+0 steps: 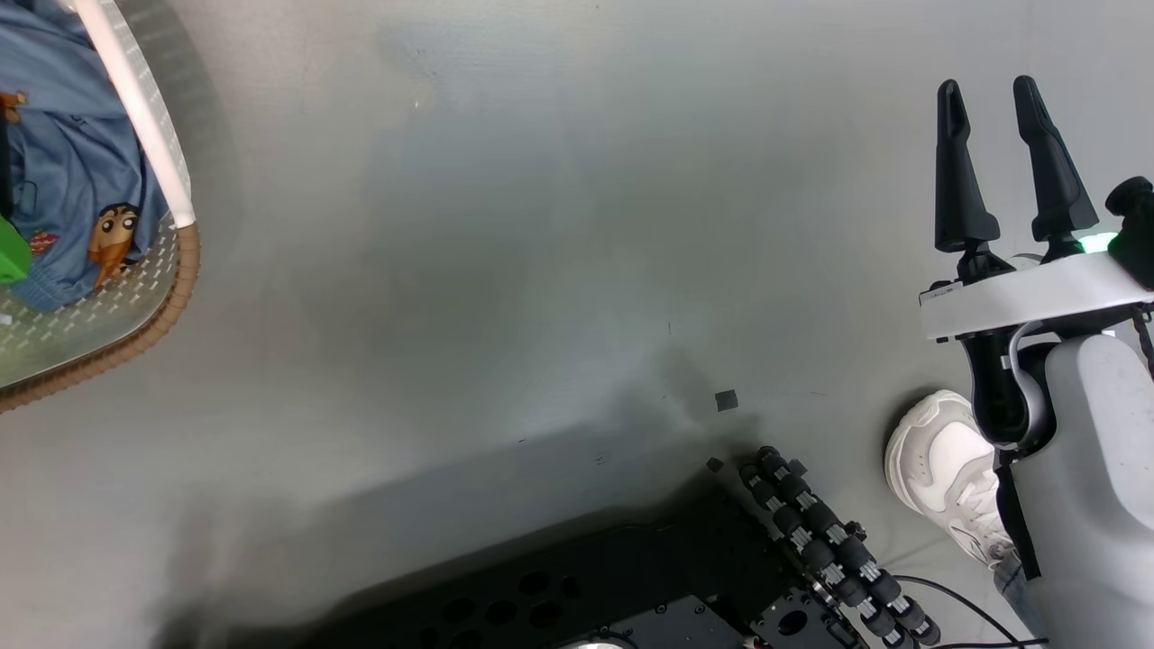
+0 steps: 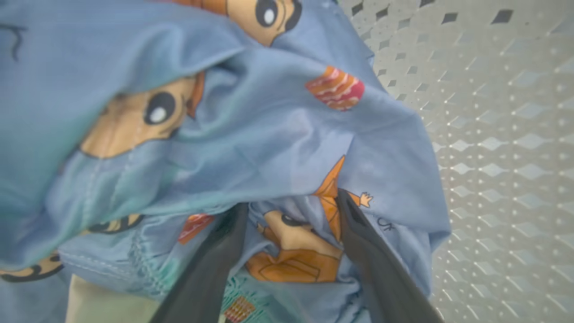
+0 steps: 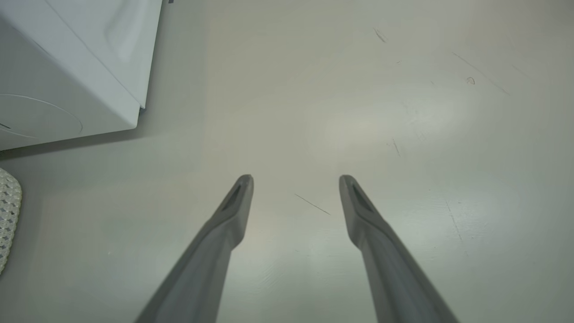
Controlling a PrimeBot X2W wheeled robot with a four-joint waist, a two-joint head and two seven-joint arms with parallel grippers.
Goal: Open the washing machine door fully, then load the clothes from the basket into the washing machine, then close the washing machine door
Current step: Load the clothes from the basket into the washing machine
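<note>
Clothes (image 2: 269, 134), crumpled light blue, cartoon-printed, in perforated basket (image 2: 493, 134); left pincer (image 2: 292, 202) spread, seemingly touching folds; right pincer (image 3: 295, 179) released.

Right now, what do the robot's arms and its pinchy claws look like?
The right gripper has two long black fingers that taper to narrow tips, on a white bar with tiny dark lettering and a green light. Its forearm is smooth and pale grey, with a black strap down the side. The left gripper has the same long fingers, looking dark grey.
</note>
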